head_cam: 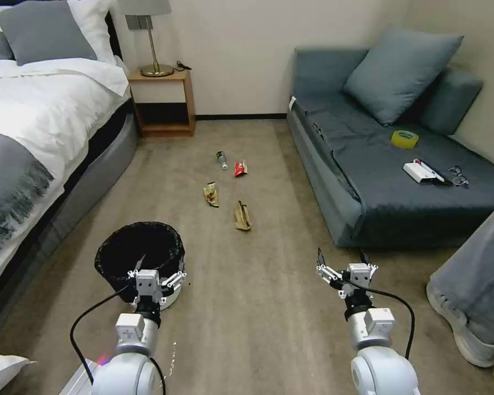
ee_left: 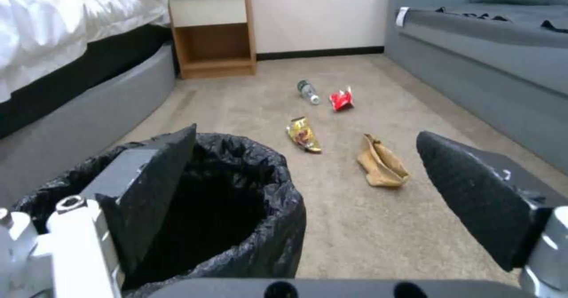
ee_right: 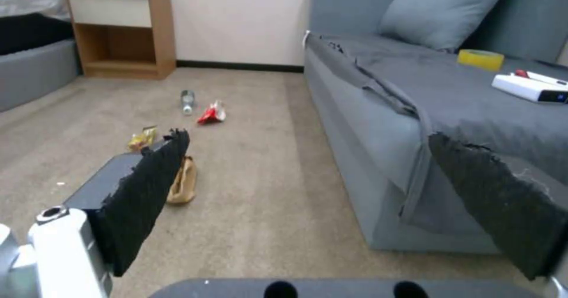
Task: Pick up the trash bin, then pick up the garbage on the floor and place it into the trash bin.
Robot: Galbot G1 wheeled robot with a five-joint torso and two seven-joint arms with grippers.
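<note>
The trash bin (head_cam: 140, 249) (ee_left: 254, 200), white with a black bag over its rim, stands on the carpet at the left. My left gripper (head_cam: 157, 274) (ee_left: 306, 134) is open at the bin's near rim, with one finger (ee_left: 148, 187) over the bin's mouth and the other outside it. My right gripper (head_cam: 341, 259) (ee_right: 309, 136) hangs open and holds nothing, in front of the sofa. The garbage lies farther ahead: a small bottle (head_cam: 221, 159) (ee_left: 308, 90), a red wrapper (head_cam: 240, 168) (ee_right: 212, 113), a yellow wrapper (head_cam: 211, 194) (ee_left: 303, 134) and a brown paper packet (head_cam: 242, 215) (ee_left: 381, 167).
A bed (head_cam: 33, 126) runs along the left, with a wooden nightstand (head_cam: 162, 101) at the far wall. The grey sofa (head_cam: 389, 164) on the right carries a yellow tape roll (head_cam: 404, 138), a white box (head_cam: 420, 171) and glasses. A person's leg and shoe (head_cam: 466, 323) stand at the right edge.
</note>
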